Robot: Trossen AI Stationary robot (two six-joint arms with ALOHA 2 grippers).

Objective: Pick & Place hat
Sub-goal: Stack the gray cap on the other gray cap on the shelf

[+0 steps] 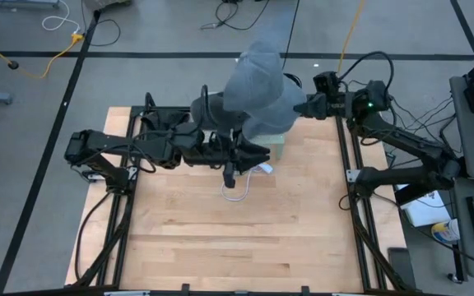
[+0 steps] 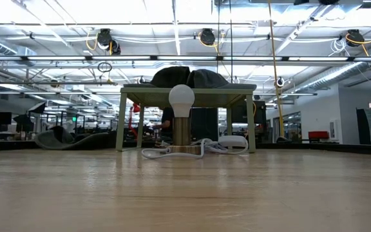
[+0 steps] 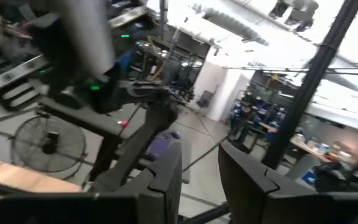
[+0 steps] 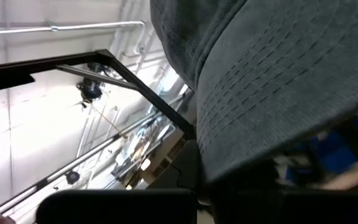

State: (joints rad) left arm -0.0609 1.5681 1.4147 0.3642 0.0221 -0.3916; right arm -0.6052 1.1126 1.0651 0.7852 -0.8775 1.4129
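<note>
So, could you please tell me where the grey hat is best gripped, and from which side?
The hat is best taken by its stiff, stitched brim, coming in from the table's right side, as the right gripper does. The brim is flat and thin enough to pinch, while the crown is soft and bulky. The left gripper waits over the table.

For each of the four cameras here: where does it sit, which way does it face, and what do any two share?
High: above the table, looking straight down; both arms, the grey hat held up by the right gripper, left gripper beside the hat.
Low: at tabletop height, facing the room; bulb in front of a small stand, other hats on top.
Left wrist: facing the room past its open fingers.
Right wrist: the hat fills about the right half.
Shared: the held hat in high and right wrist.
</note>
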